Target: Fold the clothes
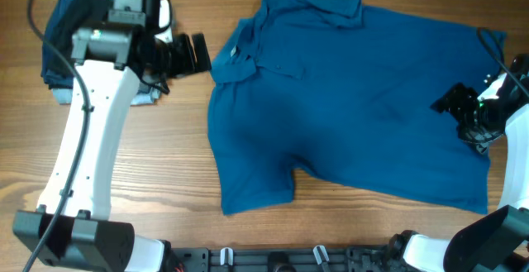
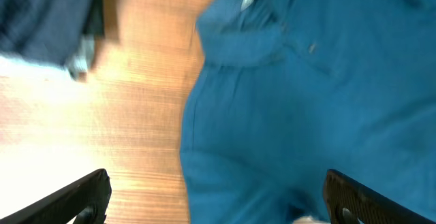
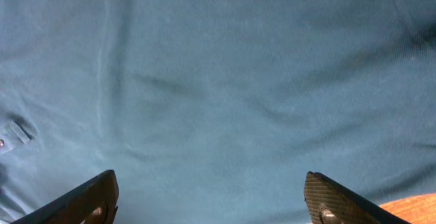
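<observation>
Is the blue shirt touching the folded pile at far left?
Apart. Overhead view shows wood between the blue shirt and the folded pile; left wrist view confirms the strip.

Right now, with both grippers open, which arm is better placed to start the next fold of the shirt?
Probably left: the left gripper hangs open beside the shirt, next to its collar and sleeve edge, easy to pinch. The right gripper is over flat cloth.

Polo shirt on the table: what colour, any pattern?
Plain medium blue, no pattern; the polo shirt shows best in the overhead view.
</observation>
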`<state>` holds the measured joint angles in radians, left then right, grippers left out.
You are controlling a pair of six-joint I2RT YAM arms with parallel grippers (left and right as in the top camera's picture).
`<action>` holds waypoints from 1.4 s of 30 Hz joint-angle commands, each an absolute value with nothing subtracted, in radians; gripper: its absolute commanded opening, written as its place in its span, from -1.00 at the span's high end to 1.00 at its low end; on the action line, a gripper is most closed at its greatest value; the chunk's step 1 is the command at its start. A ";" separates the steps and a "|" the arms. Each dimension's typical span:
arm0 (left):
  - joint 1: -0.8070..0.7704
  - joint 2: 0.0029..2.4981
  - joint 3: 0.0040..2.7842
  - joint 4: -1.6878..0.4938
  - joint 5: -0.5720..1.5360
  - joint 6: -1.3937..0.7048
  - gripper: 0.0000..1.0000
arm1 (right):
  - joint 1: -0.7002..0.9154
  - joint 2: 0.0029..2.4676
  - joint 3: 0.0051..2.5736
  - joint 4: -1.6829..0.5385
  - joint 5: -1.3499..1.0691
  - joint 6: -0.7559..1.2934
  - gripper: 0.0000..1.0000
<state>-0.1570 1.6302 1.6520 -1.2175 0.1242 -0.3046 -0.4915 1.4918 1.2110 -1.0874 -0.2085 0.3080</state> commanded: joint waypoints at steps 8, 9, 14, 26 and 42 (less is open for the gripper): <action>-0.323 1.696 1.180 -0.900 0.227 -0.406 -0.65 | -0.488 1.477 1.182 -1.056 -0.145 0.315 -0.93; -0.328 1.712 1.164 -0.934 0.228 -0.417 -0.75 | -0.489 1.477 1.182 -1.056 -0.136 0.315 -0.99; -0.356 1.723 1.093 -1.047 0.353 -0.427 -0.99 | -0.548 1.477 1.182 -1.085 -0.114 0.347 -0.99; -0.380 1.723 1.058 -0.915 0.363 -0.427 -1.00 | -1.103 1.482 0.926 -0.926 -0.081 0.474 -0.99; -0.380 1.723 1.058 -0.907 0.386 -0.429 -1.00 | -1.108 1.530 0.711 -0.702 -0.048 0.498 -0.50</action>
